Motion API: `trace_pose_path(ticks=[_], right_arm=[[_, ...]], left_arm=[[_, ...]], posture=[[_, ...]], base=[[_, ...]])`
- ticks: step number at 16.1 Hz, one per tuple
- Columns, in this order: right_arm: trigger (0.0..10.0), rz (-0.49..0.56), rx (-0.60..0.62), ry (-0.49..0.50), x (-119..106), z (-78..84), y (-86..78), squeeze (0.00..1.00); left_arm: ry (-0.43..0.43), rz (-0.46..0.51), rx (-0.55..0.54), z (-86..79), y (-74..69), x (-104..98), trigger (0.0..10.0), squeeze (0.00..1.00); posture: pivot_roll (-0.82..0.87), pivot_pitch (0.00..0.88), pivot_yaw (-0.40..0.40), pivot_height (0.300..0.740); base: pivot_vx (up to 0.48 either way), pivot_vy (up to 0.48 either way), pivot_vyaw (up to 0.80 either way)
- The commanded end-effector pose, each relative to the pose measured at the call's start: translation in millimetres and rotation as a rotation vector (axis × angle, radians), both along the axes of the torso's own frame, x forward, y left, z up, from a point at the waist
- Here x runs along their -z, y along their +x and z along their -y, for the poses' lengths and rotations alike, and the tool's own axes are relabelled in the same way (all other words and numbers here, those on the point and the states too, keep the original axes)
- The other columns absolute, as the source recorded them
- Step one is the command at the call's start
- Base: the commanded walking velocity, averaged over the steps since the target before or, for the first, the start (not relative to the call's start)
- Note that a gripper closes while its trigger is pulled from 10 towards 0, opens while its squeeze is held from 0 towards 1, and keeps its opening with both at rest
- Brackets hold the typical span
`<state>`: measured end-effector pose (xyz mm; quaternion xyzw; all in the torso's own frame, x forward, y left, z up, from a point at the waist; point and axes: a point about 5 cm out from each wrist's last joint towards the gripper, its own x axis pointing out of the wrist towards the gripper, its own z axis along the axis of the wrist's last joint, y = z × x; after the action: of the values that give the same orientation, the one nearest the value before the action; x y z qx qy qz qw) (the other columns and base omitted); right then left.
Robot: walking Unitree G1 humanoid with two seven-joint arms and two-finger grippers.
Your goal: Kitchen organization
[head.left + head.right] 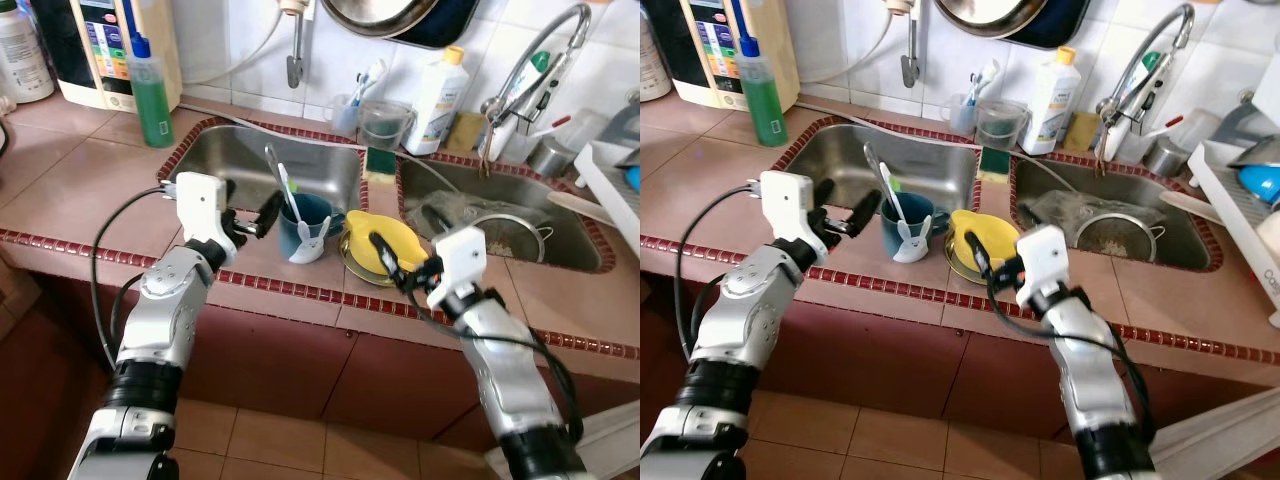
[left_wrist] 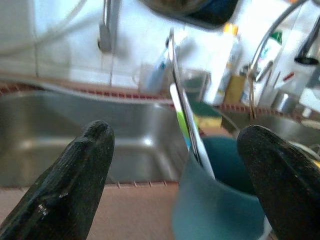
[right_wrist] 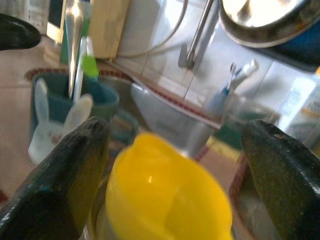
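Standing on the front strip of the tiled surface (image 1: 80,190), between the sink basins and the red-tile edge, are a blue cup (image 1: 305,228) and, touching it on the robot's right, a yellow cup (image 1: 385,245) sitting in a metal dish (image 1: 352,262). The blue cup has a white rabbit figure on its front and carries a metal spoon (image 1: 277,175) and a white and green utensil (image 1: 288,190), both leaning toward the left basin (image 1: 250,160). The left gripper (image 1: 258,218) is level with the blue cup and just to its left, its jaws spread wide; in the left wrist view the cup lies ahead of the gap, nearer one finger (image 2: 280,180) than the other, and no finger touches it. The right gripper (image 1: 393,262) reaches over the surface's front edge to the yellow cup with its jaws also wide apart; in the right wrist view the yellow cup sits squarely between the two fingers (image 3: 65,175), close in, though whether they touch it cannot be told. A green soap bottle stands to the left of the left basin, and behind the sinks stand a white bottle with a yellow cap (image 1: 438,100) and a clear tumbler (image 1: 385,125). A strainer (image 1: 510,235) lies in the right basin (image 1: 470,200) under the tap (image 1: 535,70).
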<state>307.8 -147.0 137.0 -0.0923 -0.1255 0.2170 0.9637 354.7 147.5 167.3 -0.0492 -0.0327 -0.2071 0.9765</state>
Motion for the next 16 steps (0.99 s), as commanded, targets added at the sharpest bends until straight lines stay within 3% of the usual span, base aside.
trace_pose_path(ticks=[1, 7, 16], right_arm=[[10.0, 0.011, -0.002, -0.023, -3.5, 1.4, -2.6, 0.0], [10.0, -0.019, -0.07, -0.013, 1.2, -8.9, -21.5, 0.0], [10.0, -0.037, -0.1, -0.029, 2.7, -16.5, -26.1, 0.0]], left_arm=[[-0.003, -0.026, 0.033, 5.5, 2.0, 1.0, 10.0, 0.0], [-0.05, -0.044, 0.057, 11.2, 16.3, -9.0, 10.0, 0.0], [-0.053, -0.029, 0.035, 19.1, 32.8, -24.5, 10.0, 0.0]], posture=[[-0.03, 0.0, -0.069, 0.74], [-0.05, 0.0, -0.053, 0.74], [-0.05, 0.0, -0.043, 0.74]], base=[[0.0, 0.0, 0.0], [0.0, 0.0, 0.0], [0.0, 0.0, 0.0]])
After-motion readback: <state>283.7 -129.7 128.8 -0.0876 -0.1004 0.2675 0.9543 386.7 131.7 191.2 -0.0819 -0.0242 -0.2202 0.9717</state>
